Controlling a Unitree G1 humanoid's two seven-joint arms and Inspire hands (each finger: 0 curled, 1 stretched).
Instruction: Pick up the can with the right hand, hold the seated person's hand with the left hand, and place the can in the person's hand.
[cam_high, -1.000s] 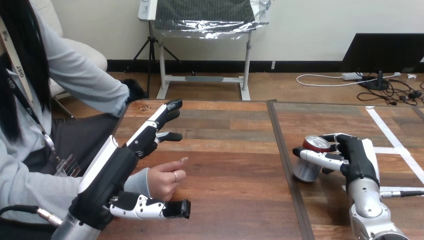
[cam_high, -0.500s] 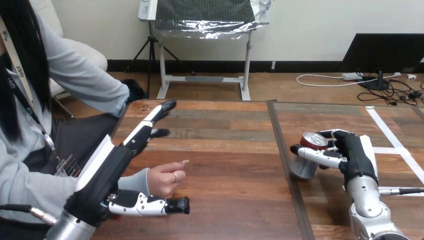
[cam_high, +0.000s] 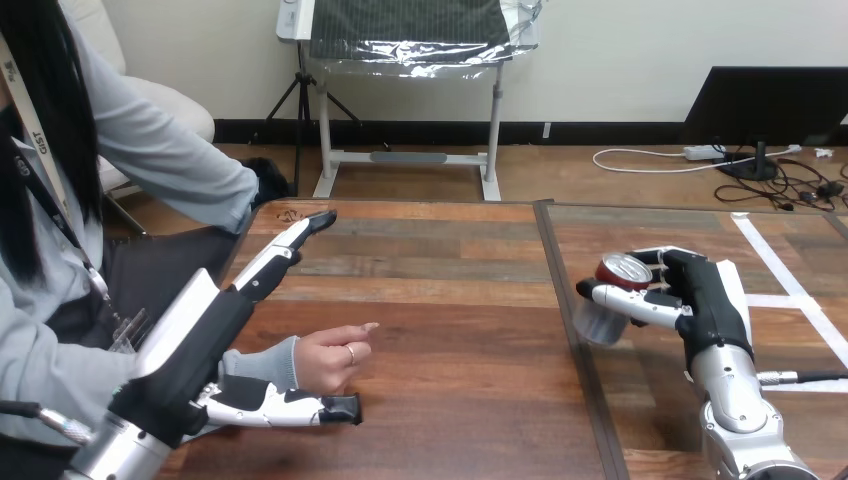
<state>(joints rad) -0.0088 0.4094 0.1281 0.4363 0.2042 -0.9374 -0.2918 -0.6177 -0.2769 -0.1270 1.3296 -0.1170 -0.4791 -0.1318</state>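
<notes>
A silver can (cam_high: 604, 308) with a red top is tilted a little above the table at the right, with my right hand (cam_high: 690, 295) shut on it, thumb across its front. The person's hand (cam_high: 332, 356) rests loosely curled on the table at the left. My left hand (cam_high: 215, 330) stands open around it: straight fingers reach past it on the far side, and the thumb (cam_high: 290, 408) is held above the table just in front of it. I cannot tell whether the thumb touches the person's hand.
A dark seam (cam_high: 565, 310) runs between the two wooden tabletops, just left of the can. White tape lines (cam_high: 790, 285) cross the table at the right.
My right hand has lifted and tilted the can, drifting slightly left. My left hand has moved left and lower, its fingers straighter. The person's hand has stayed put.
</notes>
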